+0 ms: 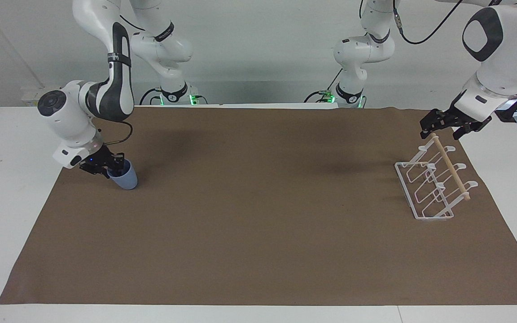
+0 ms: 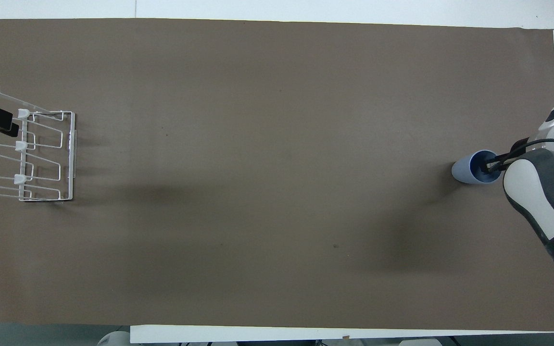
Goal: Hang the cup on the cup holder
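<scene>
Light-blue, the cup (image 1: 124, 177) stands on the brown mat (image 1: 258, 215) at the right arm's end. Right gripper (image 1: 106, 166) straddles its rim at the cup's 9 o'clock in the facing view, one finger inside; whether it is clamped I cannot tell. Left gripper (image 1: 447, 123) waits over the cup holder (image 1: 433, 184), fingers apart.

One blue cup (image 1: 124, 176) (image 2: 469, 169) stands on the table (image 1: 258, 224) (image 2: 277, 144). One white wire cup holder (image 1: 433, 184) (image 2: 31, 156) is there too, well apart from the cup. Two robot arms reach in, each with one claw: two claws in all.
</scene>
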Controlling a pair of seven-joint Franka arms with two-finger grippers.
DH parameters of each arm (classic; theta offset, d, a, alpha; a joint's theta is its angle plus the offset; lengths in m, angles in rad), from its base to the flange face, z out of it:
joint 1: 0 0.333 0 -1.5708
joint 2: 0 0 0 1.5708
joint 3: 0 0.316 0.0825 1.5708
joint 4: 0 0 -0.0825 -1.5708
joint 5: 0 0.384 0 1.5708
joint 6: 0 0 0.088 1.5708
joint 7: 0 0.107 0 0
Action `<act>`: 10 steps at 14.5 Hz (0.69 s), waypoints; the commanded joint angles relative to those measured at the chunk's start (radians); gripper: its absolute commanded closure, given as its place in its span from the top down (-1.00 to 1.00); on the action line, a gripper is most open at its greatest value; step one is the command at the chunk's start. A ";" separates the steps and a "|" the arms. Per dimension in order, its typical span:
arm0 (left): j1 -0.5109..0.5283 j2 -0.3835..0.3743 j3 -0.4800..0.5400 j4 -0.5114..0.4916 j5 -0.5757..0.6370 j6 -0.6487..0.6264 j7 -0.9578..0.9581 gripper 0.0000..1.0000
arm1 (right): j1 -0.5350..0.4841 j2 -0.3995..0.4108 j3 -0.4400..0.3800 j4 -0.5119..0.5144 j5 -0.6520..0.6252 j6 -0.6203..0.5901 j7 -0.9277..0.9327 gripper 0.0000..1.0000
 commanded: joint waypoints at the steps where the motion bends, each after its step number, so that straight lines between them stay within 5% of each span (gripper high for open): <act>1: 0.003 -0.005 -0.001 0.007 0.016 -0.009 0.012 1.00 | -0.001 -0.019 0.007 -0.011 0.018 -0.006 -0.027 -1.00; 5: 0.003 -0.005 -0.001 0.007 0.016 -0.009 0.012 1.00 | 0.051 0.006 0.015 0.140 0.034 -0.188 -0.047 -1.00; 10: -0.062 -0.043 -0.013 -0.066 -0.028 -0.015 -0.088 1.00 | 0.169 -0.026 0.021 0.219 0.552 -0.358 0.025 -1.00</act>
